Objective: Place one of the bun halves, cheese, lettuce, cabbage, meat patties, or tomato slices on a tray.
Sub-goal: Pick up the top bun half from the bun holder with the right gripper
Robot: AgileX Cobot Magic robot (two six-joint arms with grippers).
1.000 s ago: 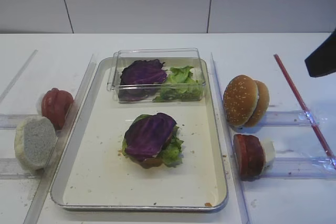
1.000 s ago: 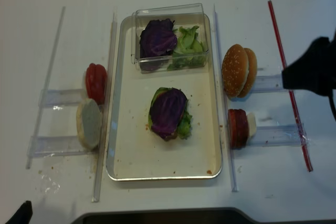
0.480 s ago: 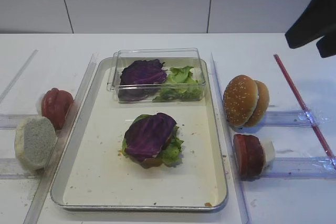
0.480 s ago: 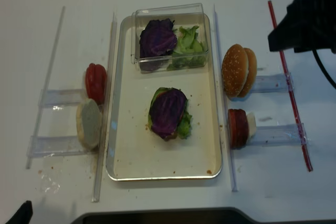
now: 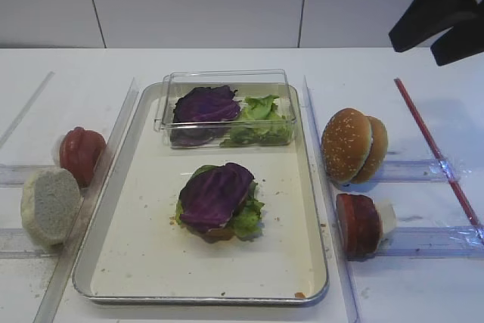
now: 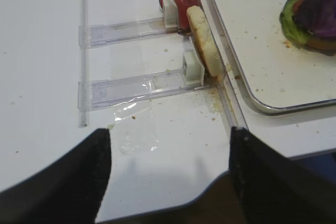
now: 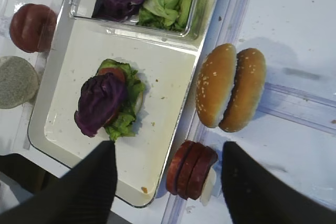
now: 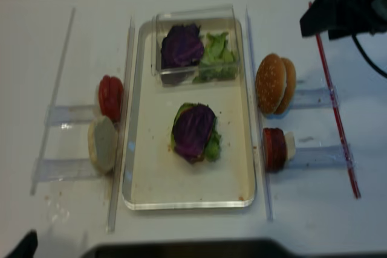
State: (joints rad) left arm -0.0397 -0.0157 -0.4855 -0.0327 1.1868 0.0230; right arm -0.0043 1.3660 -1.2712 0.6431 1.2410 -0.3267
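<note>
The tray (image 5: 144, 262) lies in the middle of the tabletop, with a stack topped by cabbage (image 5: 215, 194) over lettuce (image 5: 246, 219) near its centre. The sesame bun top (image 5: 346, 144) stands just beyond the tray's right edge. I judge it is the next piece. The right gripper (image 7: 165, 174) hovers high with fingers apart, holding nothing, and must descend to it.
</note>
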